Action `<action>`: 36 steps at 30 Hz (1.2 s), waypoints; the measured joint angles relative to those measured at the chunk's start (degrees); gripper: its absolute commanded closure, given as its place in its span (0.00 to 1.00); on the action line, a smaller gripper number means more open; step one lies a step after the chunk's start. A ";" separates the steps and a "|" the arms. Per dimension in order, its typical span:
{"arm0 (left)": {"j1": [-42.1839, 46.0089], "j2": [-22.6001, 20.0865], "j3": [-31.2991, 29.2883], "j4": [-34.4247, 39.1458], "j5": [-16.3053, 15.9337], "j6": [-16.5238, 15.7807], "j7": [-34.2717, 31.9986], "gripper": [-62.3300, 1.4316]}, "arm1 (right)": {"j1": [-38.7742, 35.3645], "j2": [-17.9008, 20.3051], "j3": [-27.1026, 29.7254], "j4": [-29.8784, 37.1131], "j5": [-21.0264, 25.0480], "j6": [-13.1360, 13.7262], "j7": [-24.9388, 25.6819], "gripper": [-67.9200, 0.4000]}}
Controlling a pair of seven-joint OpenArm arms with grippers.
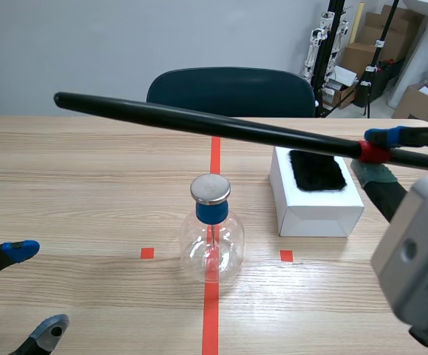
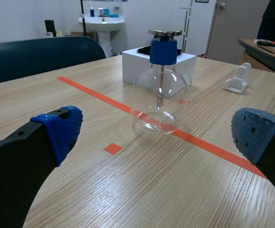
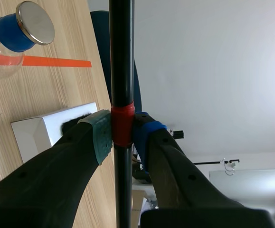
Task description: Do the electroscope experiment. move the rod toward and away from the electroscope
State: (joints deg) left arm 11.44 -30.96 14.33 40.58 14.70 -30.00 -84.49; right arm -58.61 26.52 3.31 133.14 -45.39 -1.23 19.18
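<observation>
Clamping the black rod (image 1: pixel 199 122) at its red band, my right claw (image 3: pixel 122 136) held it raised above the electroscope (image 1: pixel 212 237), untouching; my left claw (image 1: pixel 36 290) sat apart beside the electroscope.

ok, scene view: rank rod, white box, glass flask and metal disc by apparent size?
1. rod, longest by far
2. white box and glass flask: about alike; the box sits farther back, so unranked
3. metal disc

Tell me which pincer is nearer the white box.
Right. The right pincer, shut on the black rod, is raised beside the white box. The left pincer sits open low at the near side of the table, across the electroscope from the box.
</observation>
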 measured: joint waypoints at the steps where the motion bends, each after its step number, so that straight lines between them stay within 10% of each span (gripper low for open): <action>1: 0.00 0.00 0.00 0.00 0.00 0.00 0.00 0.00 | 0.00 0.00 0.00 0.09 0.00 0.00 0.02 0.94; 12: 0.00 0.00 0.00 0.00 0.00 0.00 0.00 0.00 | 0.00 0.00 0.00 0.11 -1.53 -0.13 -1.33 0.94; 19: 0.00 -0.02 0.00 0.00 0.00 0.00 0.00 0.00 | 0.00 0.00 1.22 0.11 -1.33 -7.82 -1.68 0.94; 36: 0.00 0.00 0.00 0.00 0.02 0.00 0.00 0.00 | 16.90 3.61 6.75 -9.44 0.83 -6.88 -11.32 0.94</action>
State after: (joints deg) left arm 11.44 -30.96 14.33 40.58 14.72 -30.00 -84.49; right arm -41.71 30.13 10.07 123.70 -44.56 -8.12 7.86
